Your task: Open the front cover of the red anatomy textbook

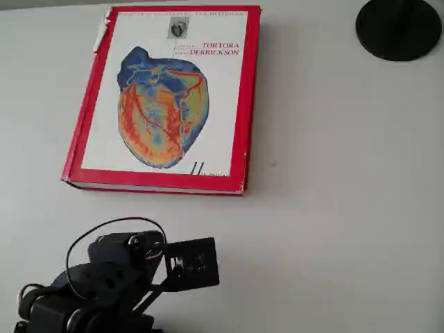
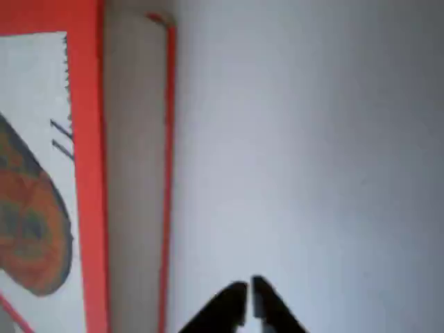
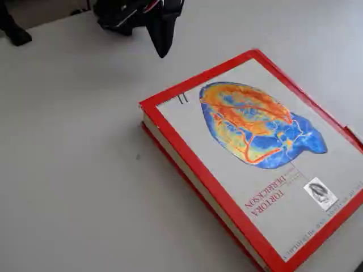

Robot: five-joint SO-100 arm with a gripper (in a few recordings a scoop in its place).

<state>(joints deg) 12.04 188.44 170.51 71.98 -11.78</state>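
Note:
The red anatomy textbook (image 1: 156, 186) lies closed and flat on the white table, heart picture up. Its front cover (image 1: 223, 104) has a red border around a white panel. In the fixed view the front cover (image 3: 255, 130) rests level on the page block of the textbook (image 3: 187, 173). My gripper (image 3: 162, 50) hangs shut above the table, beyond the textbook's near corner and apart from it. In the wrist view the gripper (image 2: 248, 295) shows two dark tips almost touching, nothing between them, with the textbook's page edge (image 2: 135, 173) and cover (image 2: 87, 139) to the left.
A black round disc base (image 1: 399, 28) stands at the top right of the overhead view. My arm (image 1: 104, 284) sits below the book. A dark object (image 3: 12, 31) lies at the fixed view's top left. Bare white table (image 1: 333, 208) spreads right of the book.

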